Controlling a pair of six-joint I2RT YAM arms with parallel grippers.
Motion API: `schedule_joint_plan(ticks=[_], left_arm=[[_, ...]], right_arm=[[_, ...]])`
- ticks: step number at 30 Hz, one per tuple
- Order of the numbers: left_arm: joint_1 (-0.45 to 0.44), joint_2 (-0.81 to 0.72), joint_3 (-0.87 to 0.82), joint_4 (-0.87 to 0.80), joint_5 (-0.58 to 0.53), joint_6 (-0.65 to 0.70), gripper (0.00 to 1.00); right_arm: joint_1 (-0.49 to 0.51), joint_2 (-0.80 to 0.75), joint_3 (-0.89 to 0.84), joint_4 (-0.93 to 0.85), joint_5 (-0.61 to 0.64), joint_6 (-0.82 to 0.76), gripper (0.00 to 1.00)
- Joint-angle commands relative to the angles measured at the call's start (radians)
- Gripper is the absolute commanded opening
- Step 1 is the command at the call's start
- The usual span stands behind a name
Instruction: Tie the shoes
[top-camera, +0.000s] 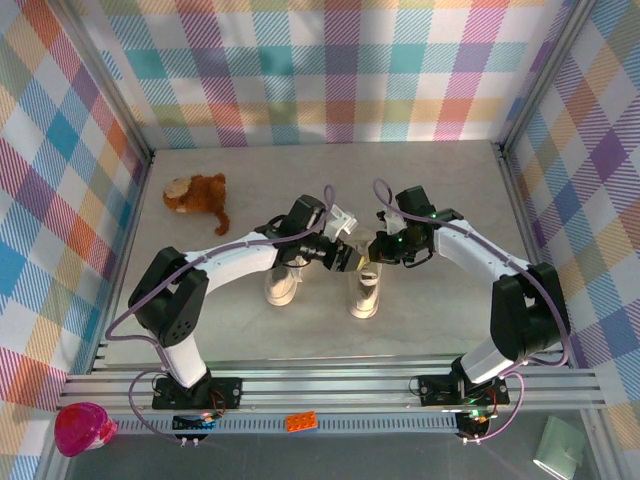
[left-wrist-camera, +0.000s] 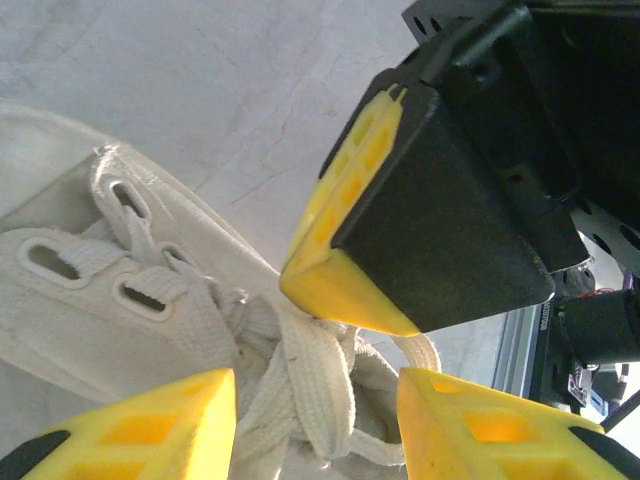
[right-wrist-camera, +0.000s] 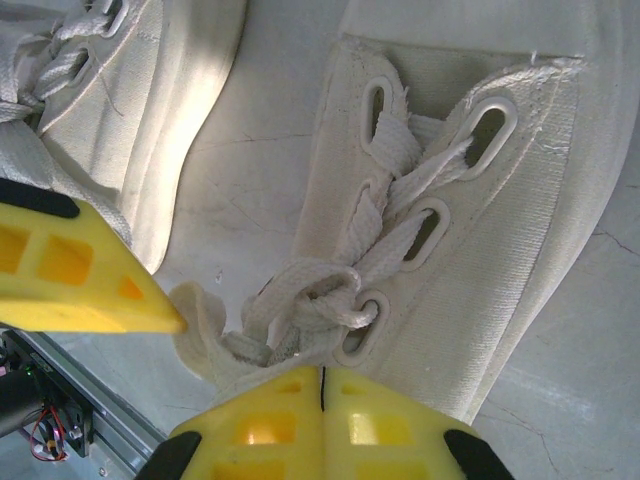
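Two cream canvas shoes stand side by side on the grey table, the left shoe (top-camera: 282, 286) and the right shoe (top-camera: 367, 292). Both grippers meet over the right shoe's top. My left gripper (left-wrist-camera: 320, 425) is open, its yellow fingers (left-wrist-camera: 150, 430) standing either side of the knotted white laces (left-wrist-camera: 320, 370). My right gripper (right-wrist-camera: 321, 415) is shut, its tip resting on the lace bundle (right-wrist-camera: 300, 305) at the lowest eyelets of the right shoe (right-wrist-camera: 500, 230). A lace end runs under its fingers; whether it is pinched I cannot tell. The left shoe (right-wrist-camera: 150, 110) lies beside it.
A brown plush toy (top-camera: 197, 195) lies at the back left of the table. Checked walls close in three sides. An aluminium rail (top-camera: 340, 385) runs along the near edge, with a pink object (top-camera: 83, 428) and an orange brick (top-camera: 301, 421) in front of it.
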Motion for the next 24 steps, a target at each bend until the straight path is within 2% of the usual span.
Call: schedule_joint_plan(ticks=[1,5,10,12,24], left_arm=[[-0.028,0.032,0.039,-0.045,-0.024,0.046,0.47],[-0.039,0.06,0.049,-0.055,-0.047,0.043,0.47],[-0.037,0.077,0.047,-0.062,-0.079,0.027,0.31],[-0.037,0.078,0.044,-0.061,-0.089,0.018,0.28],[-0.035,0.065,0.034,-0.055,-0.11,0.009,0.29]], right_arm=[[0.007,-0.021,0.016,-0.024,-0.002,-0.015,0.03],[0.007,-0.034,0.009,-0.027,0.011,-0.02,0.01],[0.005,-0.061,0.013,-0.054,0.053,-0.046,0.0],[0.004,-0.066,0.015,-0.066,0.066,-0.057,0.0],[-0.056,-0.081,-0.003,-0.07,0.118,-0.083,0.0]])
